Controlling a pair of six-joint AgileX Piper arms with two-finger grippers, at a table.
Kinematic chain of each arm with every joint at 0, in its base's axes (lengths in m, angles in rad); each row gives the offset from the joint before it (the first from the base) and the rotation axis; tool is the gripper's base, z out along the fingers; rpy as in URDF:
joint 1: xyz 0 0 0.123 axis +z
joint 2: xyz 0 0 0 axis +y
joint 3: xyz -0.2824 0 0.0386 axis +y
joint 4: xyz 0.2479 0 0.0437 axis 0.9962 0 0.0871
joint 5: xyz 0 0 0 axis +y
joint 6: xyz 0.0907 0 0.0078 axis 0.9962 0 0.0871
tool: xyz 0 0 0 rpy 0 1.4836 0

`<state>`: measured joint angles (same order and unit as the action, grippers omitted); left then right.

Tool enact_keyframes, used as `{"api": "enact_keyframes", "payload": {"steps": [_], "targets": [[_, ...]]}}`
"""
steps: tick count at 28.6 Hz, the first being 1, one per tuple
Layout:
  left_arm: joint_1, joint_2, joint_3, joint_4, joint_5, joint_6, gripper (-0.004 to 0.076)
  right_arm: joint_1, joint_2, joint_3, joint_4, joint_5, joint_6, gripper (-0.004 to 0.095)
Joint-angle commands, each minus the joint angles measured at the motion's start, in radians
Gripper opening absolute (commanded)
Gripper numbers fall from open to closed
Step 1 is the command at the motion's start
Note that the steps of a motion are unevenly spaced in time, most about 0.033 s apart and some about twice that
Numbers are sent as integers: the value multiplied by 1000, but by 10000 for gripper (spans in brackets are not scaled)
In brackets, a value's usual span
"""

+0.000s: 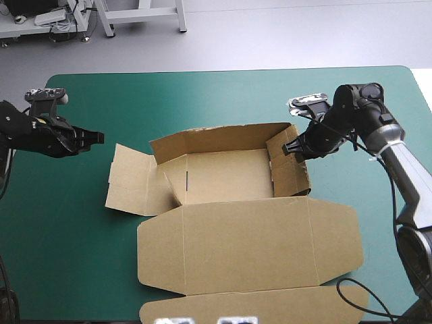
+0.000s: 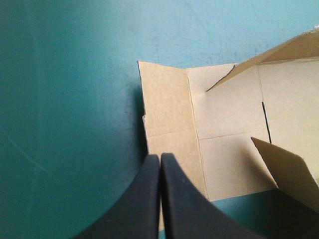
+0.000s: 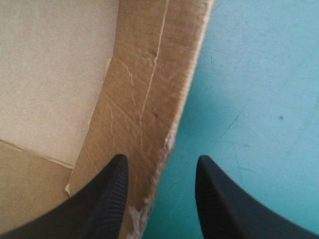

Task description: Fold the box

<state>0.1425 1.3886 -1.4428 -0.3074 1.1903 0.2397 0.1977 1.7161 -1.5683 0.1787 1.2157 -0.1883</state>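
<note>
The right tool [image 3: 162, 162] stood open and empty astride the raised right wall [image 3: 149, 99] of the box [image 1: 229, 175], which lay mid-surface [image 1: 81, 256] with its lid flat toward the robot. The left tool [image 2: 160, 158], shut on nothing, pointed at the flat left flap [image 2: 167, 109], apart from it.
</note>
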Motion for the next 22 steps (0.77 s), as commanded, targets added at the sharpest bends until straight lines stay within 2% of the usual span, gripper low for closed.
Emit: {"api": "enact_keyframes", "payload": {"steps": [1,4,9,14,18,19,20,22], "targets": [[-1,-27,-24,-28,-25,0,-9,-2,6,-22,73,-39,-67,405],[-1,-27,-24,-28,-25,0,-9,-2,48,-22,124,-46,-103,404],[-1,-27,-24,-28,-23,0,-9,-2,110,-22,132,-46,-103,391],[-1,-27,-24,-28,-21,0,-9,-2,152,-22,151,-40,-72,333],[-1,-27,-24,-28,-25,0,-9,-2,163,-22,162,-52,-74,171],[-1,-27,-24,-28,-25,0,-9,-2,163,-22,162,-61,-72,114],[-1,-27,-24,-28,-25,0,-9,-2,163,-22,164,-71,-63,-5],[-1,-27,-24,-25,-18,0,-9,-2,163,-22,166,-81,-39,-18]]}}
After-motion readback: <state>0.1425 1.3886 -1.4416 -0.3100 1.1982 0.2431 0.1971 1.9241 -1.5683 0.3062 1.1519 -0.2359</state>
